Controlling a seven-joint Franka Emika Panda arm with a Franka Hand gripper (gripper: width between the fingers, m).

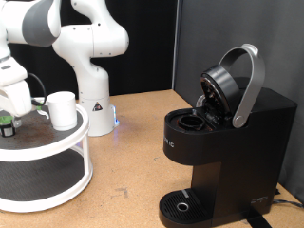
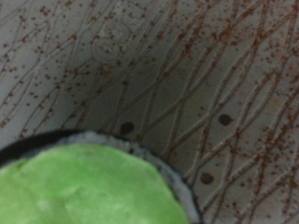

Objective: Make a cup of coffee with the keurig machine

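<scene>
The keurig machine (image 1: 228, 142) stands at the exterior view's right with its silver-grey lid handle (image 1: 249, 85) raised and the pod chamber (image 1: 193, 121) open. Its round drip tray (image 1: 180, 204) is bare. The white cup (image 1: 62, 110) stands on the top tier of a round white stand (image 1: 84, 133) at the exterior view's left. My gripper (image 1: 8, 116) hangs at the far left edge, right over a small dark pod with a green top (image 1: 7, 124). The wrist view shows that green top (image 2: 89, 187) close up on the speckled tray surface (image 2: 187, 75); no fingers show there.
The stand has a lower tier (image 1: 38, 176) beneath the top one. The robot's white base (image 1: 93, 100) stands behind the stand, close to the cup. A brown tabletop (image 1: 133, 161) lies between stand and machine. A dark wall is behind the machine.
</scene>
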